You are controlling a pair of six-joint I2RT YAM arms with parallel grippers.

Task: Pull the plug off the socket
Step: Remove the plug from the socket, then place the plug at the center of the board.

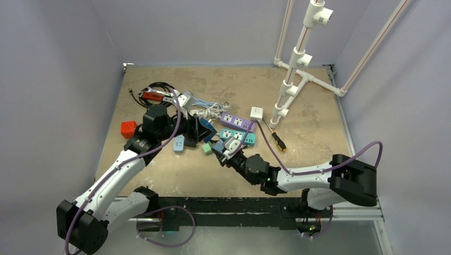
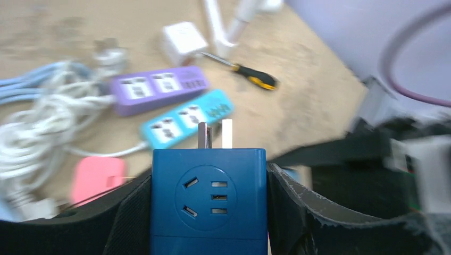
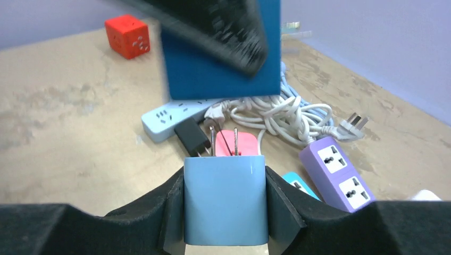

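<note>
Over the middle of the tabletop (image 1: pixel 319 106), a bit toward its near edge, the left jaws are clamped on the dark blue socket cube (image 2: pixel 207 196). The right jaws grip the light blue plug (image 3: pixel 224 204), its prongs (image 3: pixel 213 142) bare and clear of the cube. Both look like light, rigid, slick plastic, so I'd squeeze the flat sides squarely and avoid twisting those thin prongs.

Top view looks down from 6 o'clock; close-up left wrist faces 2 o'clock, right wrist 10 o'clock, sharing the purple strip (image 2: pixel 159 89).
</note>
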